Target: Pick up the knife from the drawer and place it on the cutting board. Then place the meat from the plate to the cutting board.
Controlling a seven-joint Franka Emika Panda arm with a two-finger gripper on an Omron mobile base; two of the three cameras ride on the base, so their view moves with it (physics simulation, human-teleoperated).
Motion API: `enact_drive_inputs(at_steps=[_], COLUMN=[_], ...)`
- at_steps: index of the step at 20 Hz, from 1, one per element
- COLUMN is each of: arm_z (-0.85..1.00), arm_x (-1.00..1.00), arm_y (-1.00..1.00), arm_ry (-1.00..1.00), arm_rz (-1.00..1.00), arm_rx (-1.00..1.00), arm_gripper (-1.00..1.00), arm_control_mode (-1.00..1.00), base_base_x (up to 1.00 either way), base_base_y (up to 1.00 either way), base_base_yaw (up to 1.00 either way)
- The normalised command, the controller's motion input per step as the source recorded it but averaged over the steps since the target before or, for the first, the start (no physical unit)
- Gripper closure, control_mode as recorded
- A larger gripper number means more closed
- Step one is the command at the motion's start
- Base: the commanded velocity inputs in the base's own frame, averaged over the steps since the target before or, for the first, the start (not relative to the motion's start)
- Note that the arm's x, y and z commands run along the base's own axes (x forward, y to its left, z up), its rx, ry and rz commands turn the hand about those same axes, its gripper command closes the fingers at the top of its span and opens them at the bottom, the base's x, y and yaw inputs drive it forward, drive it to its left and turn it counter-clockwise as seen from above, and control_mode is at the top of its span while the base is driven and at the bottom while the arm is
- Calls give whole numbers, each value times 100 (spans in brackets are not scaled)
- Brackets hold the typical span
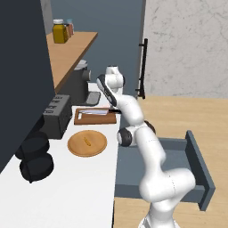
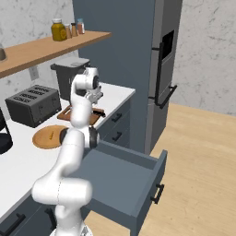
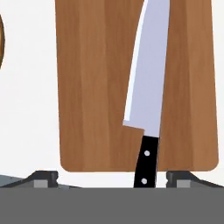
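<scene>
Reddish-brown wood of the cutting board flat on the white bench, used here as the landmark. Left of the board in the left base view: a dark toaster, and behind the board a grey coffee machine. Nearer the camera than the board, well apart from it: the round tan plate, with the small orange-brown meat lying near its middle. On the board itself: the knife, pale blade stretched along the board's right half in the hand view, dark riveted handle reaching past the board's near edge onto the white bench. Just above that handle end: the tool, released, jaws spread wide to either side of the handle, touching nothing as far as can be seen. Right of the board and below bench level: the slate-blue drawer, pulled out wide. Beyond the board, further right: a tall blue-grey door with a black bar handle.
</scene>
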Motion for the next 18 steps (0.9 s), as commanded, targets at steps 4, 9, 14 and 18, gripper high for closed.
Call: enact_drive_inputs(at_steps=[4, 9, 14, 18], arm_z=[23, 4, 0, 27], arm_x=[-100, -100, -100, -96], arm_y=[-8, -28, -48, -34], arm_ry=[-27, -24, -21, 34], arm_rz=[-6, -5, -9, -19], arm_rx=[1, 4, 5, 0], arm_gripper=[-100, -100, -100, -100], arm_control_mode=[-100, -100, -100, -100], base_base_x=[0, 0, 0, 0], base_base_y=[0, 0, 0, 0], base_base_yaw=[0, 0, 0, 0])
